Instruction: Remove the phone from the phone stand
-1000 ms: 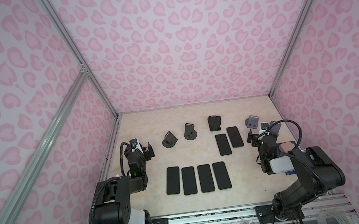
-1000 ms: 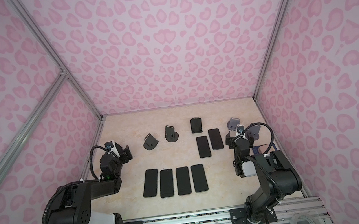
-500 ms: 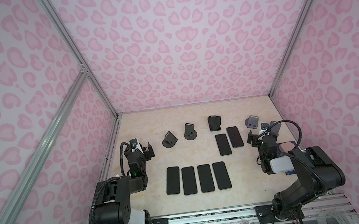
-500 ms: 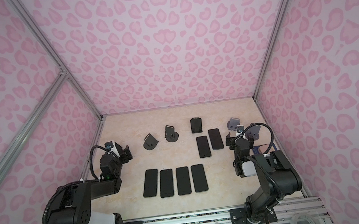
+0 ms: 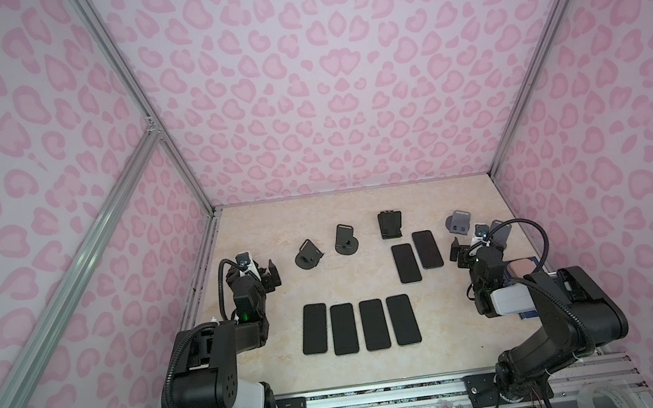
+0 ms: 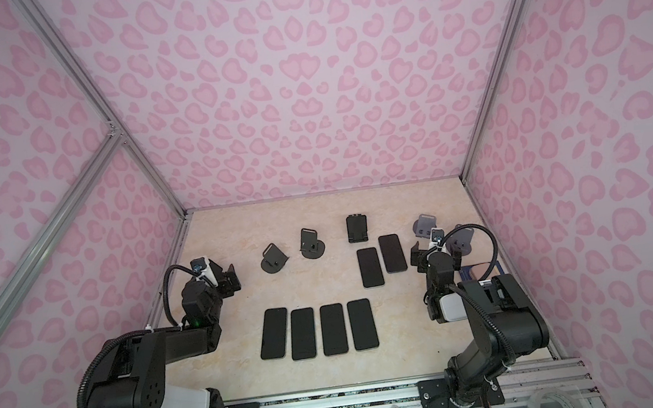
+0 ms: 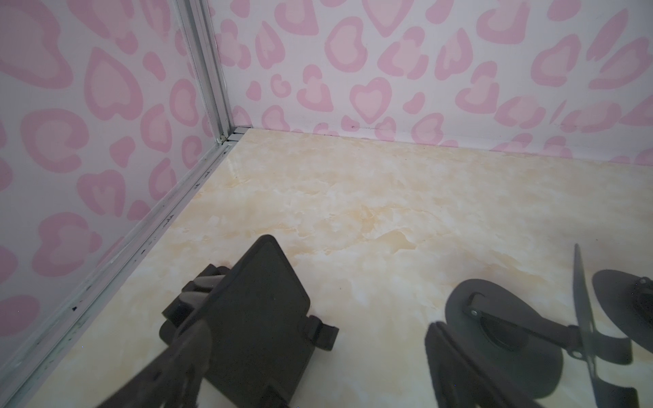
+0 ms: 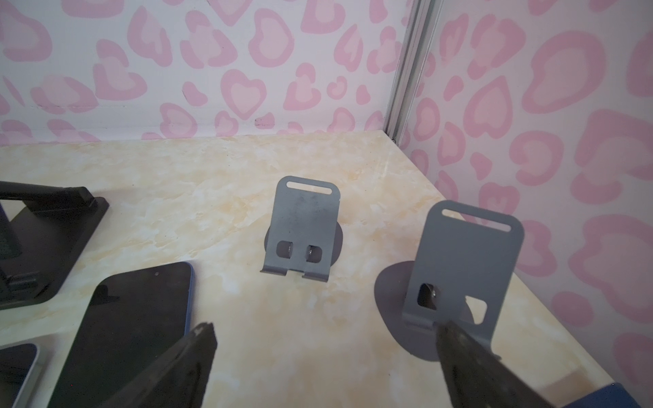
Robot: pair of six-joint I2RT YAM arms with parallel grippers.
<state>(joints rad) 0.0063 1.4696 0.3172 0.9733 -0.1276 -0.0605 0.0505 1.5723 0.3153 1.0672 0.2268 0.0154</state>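
In the left wrist view a dark flat slab (image 7: 254, 300), seemingly the phone, leans in a black clamp-type phone stand (image 7: 201, 293) with a side clip. My left gripper (image 7: 318, 332) is open around it. One finger (image 7: 176, 356) is at the slab's edge and the other finger (image 7: 456, 356) stands well apart. In both top views this gripper (image 5: 259, 273) (image 6: 224, 279) sits near the left wall and largely hides the stand. My right gripper (image 8: 325, 326) (image 5: 473, 249) is open with only bare table between its fingers.
Four dark phones (image 5: 359, 327) lie in a front row, and two more (image 5: 416, 255) lie right of centre. Three empty black stands (image 5: 307, 255) (image 5: 345, 238) (image 5: 389, 223) stand mid-table. Two grey stands (image 8: 302, 229) (image 8: 459, 268) are by the right gripper.
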